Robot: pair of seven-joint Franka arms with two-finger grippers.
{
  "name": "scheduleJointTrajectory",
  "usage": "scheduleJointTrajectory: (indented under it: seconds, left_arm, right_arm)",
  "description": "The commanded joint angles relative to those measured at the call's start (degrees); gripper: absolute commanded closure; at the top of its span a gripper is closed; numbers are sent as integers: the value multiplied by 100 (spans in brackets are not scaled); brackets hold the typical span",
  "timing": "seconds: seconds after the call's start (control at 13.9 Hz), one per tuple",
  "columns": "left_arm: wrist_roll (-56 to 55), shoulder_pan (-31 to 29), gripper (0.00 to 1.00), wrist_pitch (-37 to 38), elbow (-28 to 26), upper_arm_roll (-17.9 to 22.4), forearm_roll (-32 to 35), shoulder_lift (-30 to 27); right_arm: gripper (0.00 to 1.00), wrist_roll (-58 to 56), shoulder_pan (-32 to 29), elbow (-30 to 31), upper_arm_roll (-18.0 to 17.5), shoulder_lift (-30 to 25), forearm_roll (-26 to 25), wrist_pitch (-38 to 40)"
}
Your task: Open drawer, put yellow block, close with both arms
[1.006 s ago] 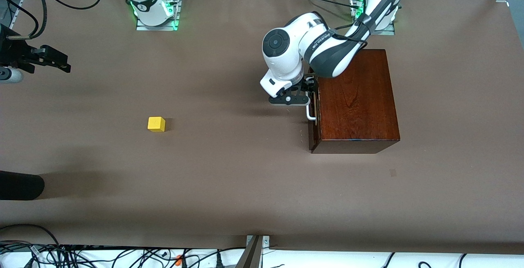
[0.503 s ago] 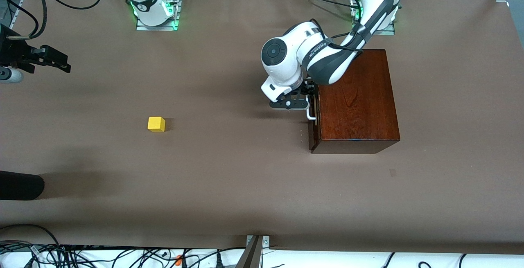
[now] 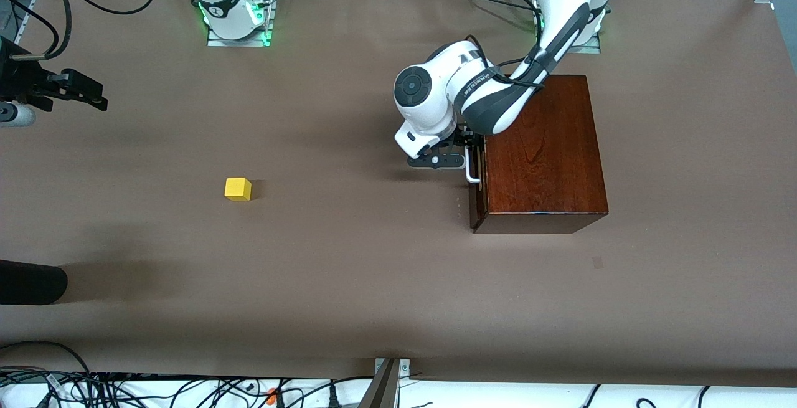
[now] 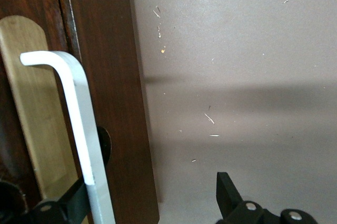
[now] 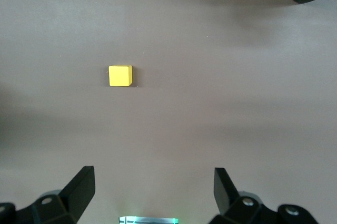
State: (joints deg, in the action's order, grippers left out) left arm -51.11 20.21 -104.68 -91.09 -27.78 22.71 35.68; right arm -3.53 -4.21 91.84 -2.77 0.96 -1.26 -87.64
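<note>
Since the earlier frames the left arm has come down slightly, and the left hand has closed in on the drawer handle; the yellow block and the wooden box have not moved.

Left hand: positioned at the drawer front, at the box face that looks toward the right arm's end of the worktop. In the left wrist view the fingers are spread wide — one finger sits against the white bar handle, on the drawer-front side of it, and the other finger stands well apart over bare worktop. The handle is therefore between the fingers but not clamped.

Drawer: pushed in, its dark front nearly flush with the box. A pale wood strip shows beneath the handle.

Yellow block: resting on the worktop toward the right arm's end, well apart from the box and slightly nearer the front camera than the handle. In the right wrist view the block lies alone on the surface.

Right hand: waiting in the air over the worktop edge at the right arm's end — fingers spread wide, holding nothing.
</note>
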Motion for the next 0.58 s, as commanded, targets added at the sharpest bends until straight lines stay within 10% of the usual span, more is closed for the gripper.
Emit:
scheduleJointTrajectory:
  seconds: [0.0,0.5]
  left_arm:
    - [-136,307,0,9,267,45,129,211]
    - [-540,730,0,17,882,54,120,563]
  right_arm:
    - [0,-95,-63,-61,-22,1,100,89]
    - [0,-95,-63,-61,-22,1,109,89]
